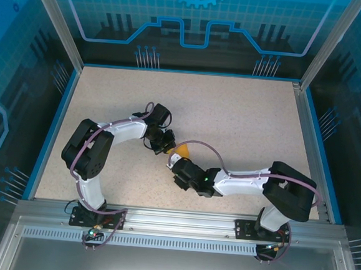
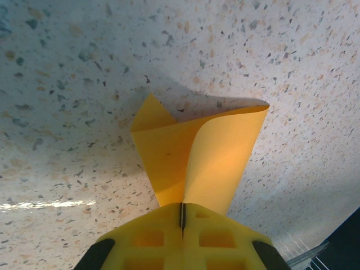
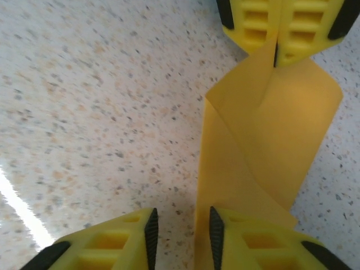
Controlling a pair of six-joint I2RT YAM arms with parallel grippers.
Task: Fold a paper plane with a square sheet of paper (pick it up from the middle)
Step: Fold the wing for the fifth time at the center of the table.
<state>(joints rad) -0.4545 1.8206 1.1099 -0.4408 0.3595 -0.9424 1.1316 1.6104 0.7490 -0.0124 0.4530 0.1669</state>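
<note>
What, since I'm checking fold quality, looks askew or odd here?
The orange paper sheet pinched in the left gripper curls loosely, one flap bowing open instead of creased flat; the right gripper stands open.

My left arm bends at the elbow and reaches to the right. My right arm bends and reaches to the left, so both wrists are low and point toward each other. My left gripper has its jaws pressed together on the orange paper. My right gripper is just beside it, its fingers apart with a gap between them.
</note>
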